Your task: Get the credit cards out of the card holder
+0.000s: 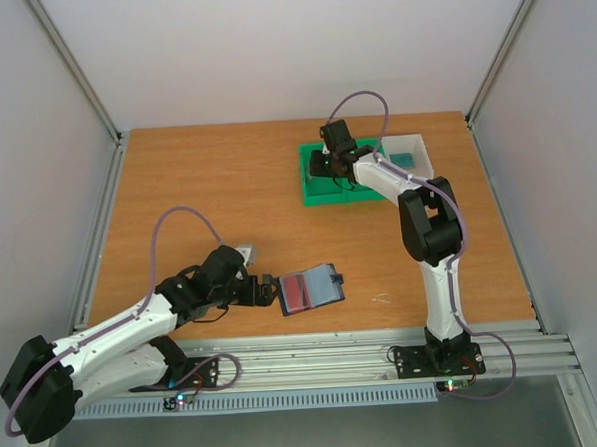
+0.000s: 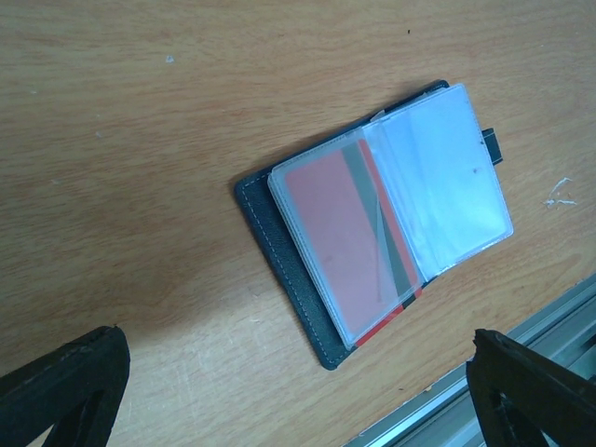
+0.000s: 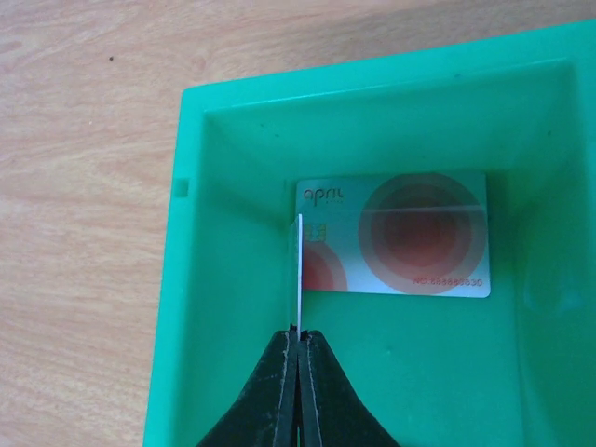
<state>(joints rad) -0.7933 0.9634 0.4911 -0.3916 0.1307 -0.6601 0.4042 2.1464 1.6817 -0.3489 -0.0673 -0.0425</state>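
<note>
Left gripper [image 1: 271, 293] spread beside open navy holder [image 2: 272, 228] at table [image 1: 227, 187] edge; right gripper [image 3: 299, 337] clamped on thin card [image 3: 299, 270], edge-on in green bin [image 3: 233, 121].

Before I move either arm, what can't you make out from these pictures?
- Held card in the right end effector: right wrist view shows it edge-on, face unreadable.
- Card holder: left wrist view, cloudy sleeves hide whether more cards sit behind the red card.
- White bin: top view, teal item inside too small to identify; right arm covers part.
</note>
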